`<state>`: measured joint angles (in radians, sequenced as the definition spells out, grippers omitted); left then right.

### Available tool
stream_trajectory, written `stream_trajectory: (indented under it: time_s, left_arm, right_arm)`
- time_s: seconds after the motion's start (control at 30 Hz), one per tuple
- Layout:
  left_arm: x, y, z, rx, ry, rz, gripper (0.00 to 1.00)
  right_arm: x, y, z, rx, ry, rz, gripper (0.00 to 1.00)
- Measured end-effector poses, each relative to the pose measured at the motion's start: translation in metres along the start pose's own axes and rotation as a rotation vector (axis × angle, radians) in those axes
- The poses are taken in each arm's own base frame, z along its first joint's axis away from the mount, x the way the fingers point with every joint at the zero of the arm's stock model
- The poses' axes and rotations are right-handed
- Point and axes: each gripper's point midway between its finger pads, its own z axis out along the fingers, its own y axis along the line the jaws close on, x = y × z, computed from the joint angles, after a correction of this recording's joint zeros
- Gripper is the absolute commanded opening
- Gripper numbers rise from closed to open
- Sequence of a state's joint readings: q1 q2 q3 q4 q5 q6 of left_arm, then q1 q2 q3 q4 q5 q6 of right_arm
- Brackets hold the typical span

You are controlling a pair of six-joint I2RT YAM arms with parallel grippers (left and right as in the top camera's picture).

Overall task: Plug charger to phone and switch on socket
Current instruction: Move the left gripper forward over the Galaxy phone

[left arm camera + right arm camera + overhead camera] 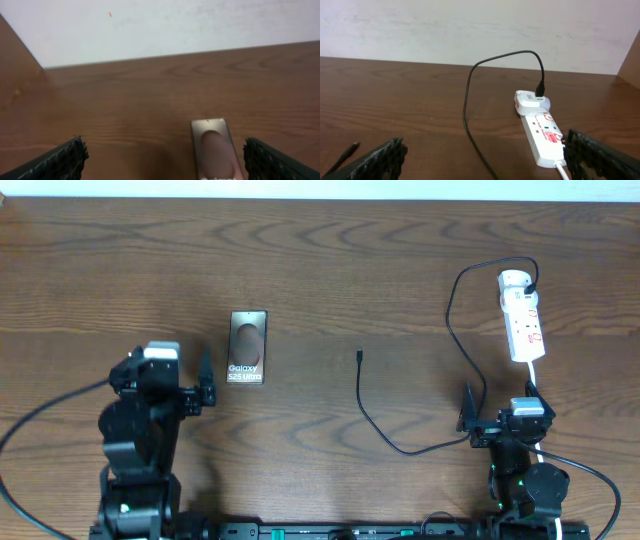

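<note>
Overhead: nothing started yet, left gripper (165, 156) and right gripper (485, 152) both wide open, empty. Next up, I'd guess: grab the charger (359, 358) by its tip, lying right of the phone (247, 347).

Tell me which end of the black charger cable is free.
The small connector tip, lying loose on the table right of the phone. The other end is plugged into the rounded end of the white power strip.

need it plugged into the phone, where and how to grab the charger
Take the charger just behind its connector tip, from above, pinching across the cable's sides. It lies flat on the table, that stretch straight, the tip pointing at the far edge.
</note>
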<state>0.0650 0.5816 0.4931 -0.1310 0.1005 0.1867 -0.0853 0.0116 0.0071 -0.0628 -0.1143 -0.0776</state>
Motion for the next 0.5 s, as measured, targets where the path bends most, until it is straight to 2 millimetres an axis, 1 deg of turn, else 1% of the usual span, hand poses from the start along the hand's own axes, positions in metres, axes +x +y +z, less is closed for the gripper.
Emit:
stream_trajectory:
  time_s: [0.3, 0.5]
  left_arm:
    - [-0.007, 0.000, 0.015, 0.029, 0.214, -0.036, 0.97]
    - [-0.023, 0.002, 0.025, 0.046, 0.354, -0.075, 0.97]
  right_arm:
    - [0.000, 0.000, 0.000, 0.000, 0.000, 0.000, 0.99]
    - [0.000, 0.000, 0.000, 0.000, 0.000, 0.000, 0.99]
